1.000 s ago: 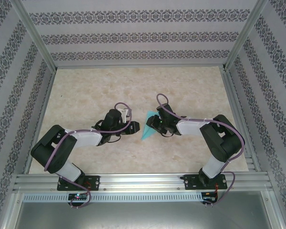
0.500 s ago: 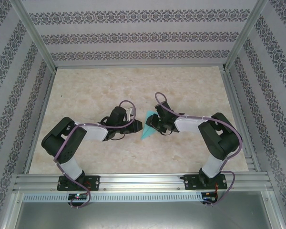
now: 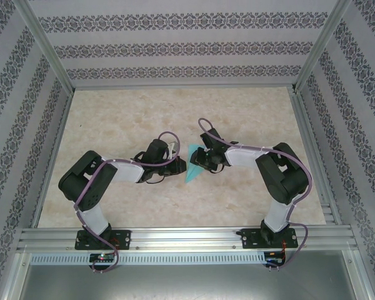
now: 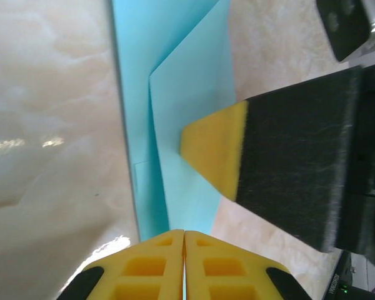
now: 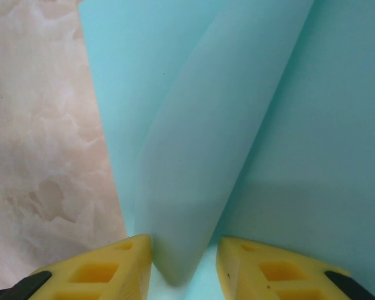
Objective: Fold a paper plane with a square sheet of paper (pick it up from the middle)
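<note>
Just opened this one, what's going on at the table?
Two arms meet over a turquoise paper plane at the middle of the table. The paper is already folded into a narrow pointed shape. The left gripper is shut, pinching one edge of it. The right gripper has its jaws apart, straddling a raised flap of the paper without clamping it. That flap stands up uncreased, so the folding looks unfinished.

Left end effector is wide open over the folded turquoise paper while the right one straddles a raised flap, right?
No: the left end effector is shut on the folded turquoise paper, per the left wrist view. The rest stands.
</note>
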### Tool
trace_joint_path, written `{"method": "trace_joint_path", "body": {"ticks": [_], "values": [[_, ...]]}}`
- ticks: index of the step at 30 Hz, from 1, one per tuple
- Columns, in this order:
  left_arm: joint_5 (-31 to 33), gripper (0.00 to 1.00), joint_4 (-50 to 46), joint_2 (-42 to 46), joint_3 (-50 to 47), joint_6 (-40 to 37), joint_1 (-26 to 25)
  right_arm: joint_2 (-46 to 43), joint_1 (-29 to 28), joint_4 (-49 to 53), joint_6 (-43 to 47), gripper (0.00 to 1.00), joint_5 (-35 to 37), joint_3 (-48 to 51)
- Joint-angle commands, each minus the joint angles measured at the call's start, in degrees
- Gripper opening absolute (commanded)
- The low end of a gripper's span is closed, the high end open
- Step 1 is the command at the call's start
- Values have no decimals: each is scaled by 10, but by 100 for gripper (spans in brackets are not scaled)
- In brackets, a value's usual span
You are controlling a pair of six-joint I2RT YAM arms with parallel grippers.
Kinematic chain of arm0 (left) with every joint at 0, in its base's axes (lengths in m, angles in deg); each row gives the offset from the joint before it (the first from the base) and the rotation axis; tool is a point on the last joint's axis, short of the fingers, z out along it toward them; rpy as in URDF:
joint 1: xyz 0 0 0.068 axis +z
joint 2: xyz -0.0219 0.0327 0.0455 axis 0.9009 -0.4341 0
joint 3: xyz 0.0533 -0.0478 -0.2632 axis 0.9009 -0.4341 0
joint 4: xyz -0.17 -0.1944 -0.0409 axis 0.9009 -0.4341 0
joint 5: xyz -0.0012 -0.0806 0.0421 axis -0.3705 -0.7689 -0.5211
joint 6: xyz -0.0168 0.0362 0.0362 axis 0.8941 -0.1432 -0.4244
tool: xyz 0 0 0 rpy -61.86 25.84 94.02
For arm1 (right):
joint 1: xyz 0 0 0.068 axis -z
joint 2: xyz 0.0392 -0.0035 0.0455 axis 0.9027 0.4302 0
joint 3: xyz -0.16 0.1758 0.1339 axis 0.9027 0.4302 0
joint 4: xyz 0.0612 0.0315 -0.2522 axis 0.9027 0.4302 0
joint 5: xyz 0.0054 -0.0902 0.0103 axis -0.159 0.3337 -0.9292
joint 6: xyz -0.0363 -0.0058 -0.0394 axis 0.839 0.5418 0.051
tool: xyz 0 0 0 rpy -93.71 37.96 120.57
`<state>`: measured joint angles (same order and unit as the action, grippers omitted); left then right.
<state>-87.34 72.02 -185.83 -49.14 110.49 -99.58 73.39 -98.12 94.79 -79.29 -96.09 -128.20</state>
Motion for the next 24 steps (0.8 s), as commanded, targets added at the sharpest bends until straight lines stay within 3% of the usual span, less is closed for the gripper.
{"method": "trace_joint_path", "body": {"ticks": [1, 9, 18, 24], "values": [[16, 9, -20, -6, 11, 4, 2, 74, -2, 97, 35, 38, 20, 26], [12, 9, -13, -7, 9, 9, 3, 104, -5, 119, 52, 44, 28, 3], [-45, 9, 65, -25, -6, 32, 4, 118, -8, 120, 53, 49, 28, -5], [-23, 9, 62, -8, -19, 32, 4, 122, -9, 120, 51, 49, 27, -8]]}}
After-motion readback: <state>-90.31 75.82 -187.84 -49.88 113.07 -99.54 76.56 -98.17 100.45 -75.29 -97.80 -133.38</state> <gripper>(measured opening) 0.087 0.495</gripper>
